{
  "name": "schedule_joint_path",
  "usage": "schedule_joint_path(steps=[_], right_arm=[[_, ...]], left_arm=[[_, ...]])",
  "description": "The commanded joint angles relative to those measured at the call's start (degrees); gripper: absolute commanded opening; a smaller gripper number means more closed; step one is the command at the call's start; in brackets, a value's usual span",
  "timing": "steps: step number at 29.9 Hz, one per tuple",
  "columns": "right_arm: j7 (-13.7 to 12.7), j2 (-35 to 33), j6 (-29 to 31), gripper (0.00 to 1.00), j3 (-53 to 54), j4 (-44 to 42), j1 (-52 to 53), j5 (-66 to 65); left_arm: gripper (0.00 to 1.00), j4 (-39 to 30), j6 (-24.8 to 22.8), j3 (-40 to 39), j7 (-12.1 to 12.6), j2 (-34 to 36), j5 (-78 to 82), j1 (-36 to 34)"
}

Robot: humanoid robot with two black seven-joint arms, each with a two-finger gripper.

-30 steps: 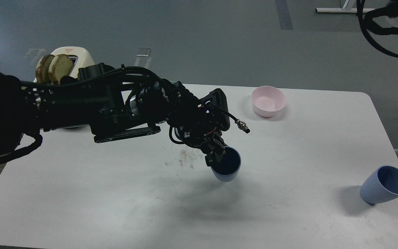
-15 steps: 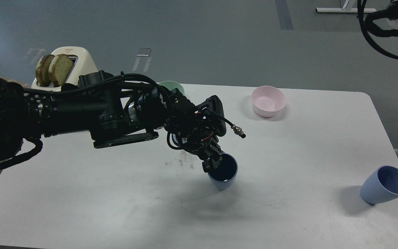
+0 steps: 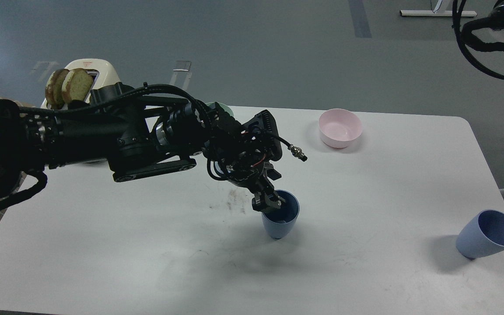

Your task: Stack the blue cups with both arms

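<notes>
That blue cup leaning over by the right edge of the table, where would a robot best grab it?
Probably by the rim. The leaning cup tilts with its open mouth facing up and to the right, so one finger could slip inside and one outside the wall, coming from above on the right. Its smooth, tapering body offers a poorer hold.

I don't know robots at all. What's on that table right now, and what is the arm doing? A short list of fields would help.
surface: white table
left gripper: letting go of the rim of the middle blue cup
middle blue cup: upright, near the table's centre
second blue cup: tilted, near the right edge, untouched
right arm: partly in view, top right corner
pink bowl: far side of the table
green bowl: mostly hidden behind the arm
toaster: far left, holding bread slices
stacking: not yet done
</notes>
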Motion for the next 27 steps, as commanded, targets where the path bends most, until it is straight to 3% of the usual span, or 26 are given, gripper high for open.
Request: schedule_joint_path(steps=[1,8,14,18,27], right_arm=[[0.00,-0.74,0.00,1.00,0.00,0.34,0.00,0.00],[0.00,-7.84,0.00,1.00,-0.17,5.86,-0.35,-0.09],[0.00,-18.55,0.00,1.00,-6.40,14.64,-0.70,-0.61],[0.00,-26.22,0.00,1.00,-9.75,20.63,-0.70,-6.32],[0.00,-47.92,0.00,1.00,-16.78,36.10,-1.93,-22.67]], left_arm=[[0.87,0.09,0.00,-0.90,0.38,2.46,-6.67,-2.42],[0.94,0.35,0.00,-7.73,0.38,15.09,-25.37,-6.56],[0.97,6.93,0.00,-20.03,0.55,22.93,-52.15,1.59],[0.97,13.96,0.00,-26.03,0.55,22.24,-62.58,5.92],[0.97,15.73,0.00,-33.68,0.55,21.27,-78.49,13.12]])
